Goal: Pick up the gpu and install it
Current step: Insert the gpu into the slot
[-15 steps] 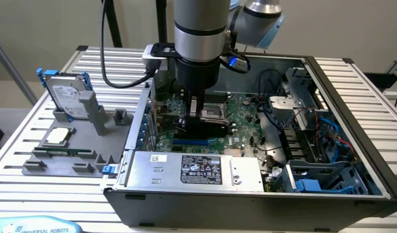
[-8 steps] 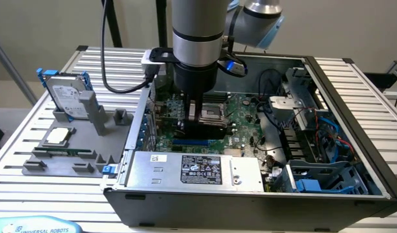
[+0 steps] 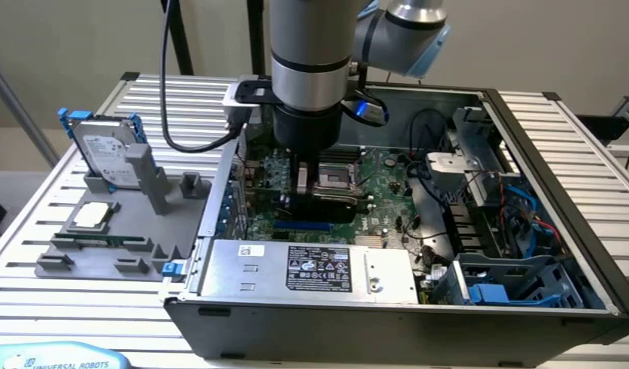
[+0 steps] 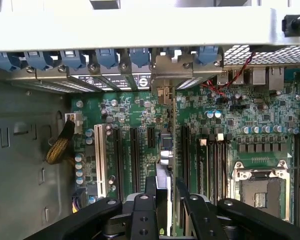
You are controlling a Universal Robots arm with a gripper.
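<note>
The hand [image 4: 165, 186] is clenched on the gpu [image 4: 165, 150], which stands on edge over the green board [image 4: 130, 110], at 12 o'clock from the silver power box [image 3: 294, 269] in the exterior view; it looks light, stiff and easy to crack, so gripping its flat sides seems best.

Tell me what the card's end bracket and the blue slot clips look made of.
End bracket of the card held in the gripper: bare sheet metal, going by its silvery sheen. Blue clips: probably moulded plastic, evenly coloured and matte.
</note>
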